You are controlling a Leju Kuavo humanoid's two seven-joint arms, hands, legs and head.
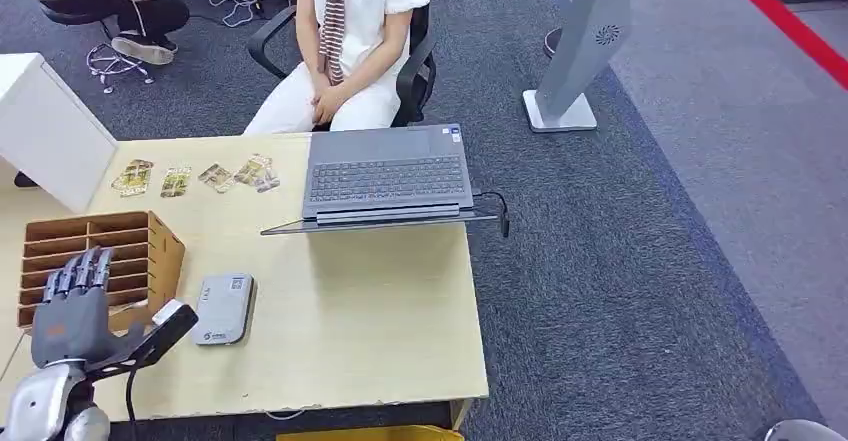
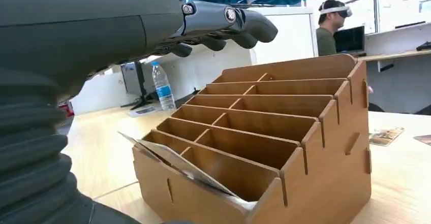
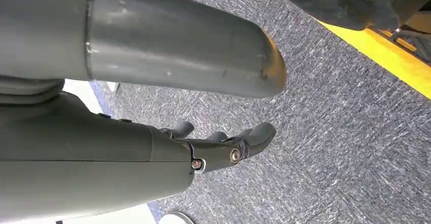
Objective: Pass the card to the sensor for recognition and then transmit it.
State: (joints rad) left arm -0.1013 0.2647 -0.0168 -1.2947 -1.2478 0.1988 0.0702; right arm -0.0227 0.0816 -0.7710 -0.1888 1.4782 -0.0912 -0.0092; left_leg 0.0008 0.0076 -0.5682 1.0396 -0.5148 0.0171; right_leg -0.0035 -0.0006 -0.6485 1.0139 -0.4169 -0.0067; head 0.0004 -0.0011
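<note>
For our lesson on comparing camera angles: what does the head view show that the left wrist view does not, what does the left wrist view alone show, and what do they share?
Head view alone: the open laptop, the grey card sensor lying on the table, and a seated person in white behind the table.

Left wrist view alone: a card leaning in the wooden organizer's front slot, a water bottle, and a person wearing a headset.

Both: the wooden organizer and the left hand, holding nothing, fingers extended by it.
</note>
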